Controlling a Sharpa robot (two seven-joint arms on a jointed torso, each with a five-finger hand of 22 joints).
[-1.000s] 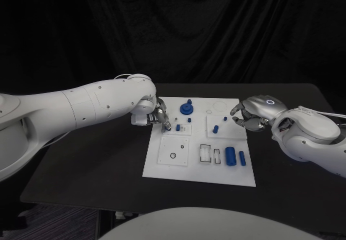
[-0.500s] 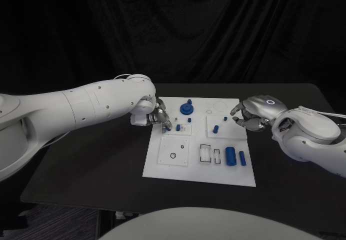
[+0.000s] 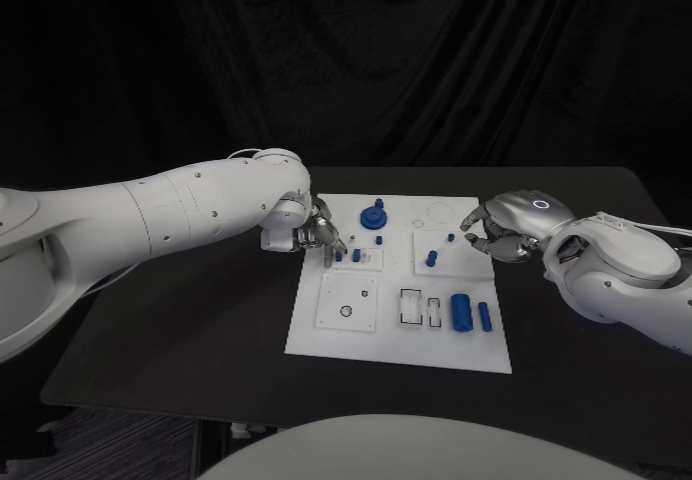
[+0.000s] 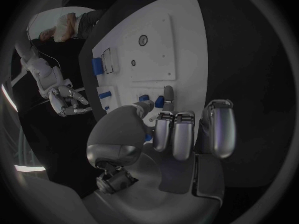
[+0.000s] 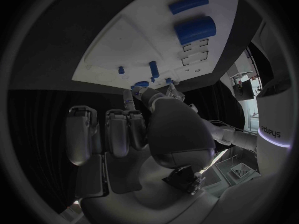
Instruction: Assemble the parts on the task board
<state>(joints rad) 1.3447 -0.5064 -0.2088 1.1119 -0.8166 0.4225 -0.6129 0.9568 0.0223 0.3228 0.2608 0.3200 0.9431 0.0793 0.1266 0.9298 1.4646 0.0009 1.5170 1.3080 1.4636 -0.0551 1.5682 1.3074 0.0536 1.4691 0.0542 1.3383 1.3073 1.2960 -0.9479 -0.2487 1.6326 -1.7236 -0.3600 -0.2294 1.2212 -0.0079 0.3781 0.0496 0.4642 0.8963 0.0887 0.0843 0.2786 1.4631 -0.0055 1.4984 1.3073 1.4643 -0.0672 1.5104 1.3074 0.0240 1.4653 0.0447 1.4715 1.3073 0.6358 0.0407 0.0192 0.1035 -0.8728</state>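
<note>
— Barely anything has shifted in the last second. My left hand [image 3: 296,225] has eased its fingers [image 4: 166,95] a touch, and a small blue part [image 3: 339,257] now shows at their tips. The right hand [image 3: 505,232] has stayed put.

— Where is that part on the task board [image 3: 361,340]?

— Around 10 o'clock, just inside the edge. From the left wrist I see it loose between thumb and one finger, with the other fingers narrow alongside.

— And the right hand's fingers?

— Curled in at the board's 2 o'clock edge. I cannot tell whether they hold anything.

— What else is close by?

— A short blue peg [image 3: 356,256] stands just beside the loose part, toward the centre. A tall blue piece [image 3: 375,214] on a round base is at 12 o'clock, near the left hand. An upright peg [image 3: 431,258] stands between the two hands. A thick cylinder [image 3: 462,311] and a slim cylinder [image 3: 485,318] lie side by side at 4 o'clock.

— Anything blocking you?

— My left hand covers the board's 10 o'clock corner, and its arm spans the worktop [image 3: 188,340] at 9 o'clock.
</note>
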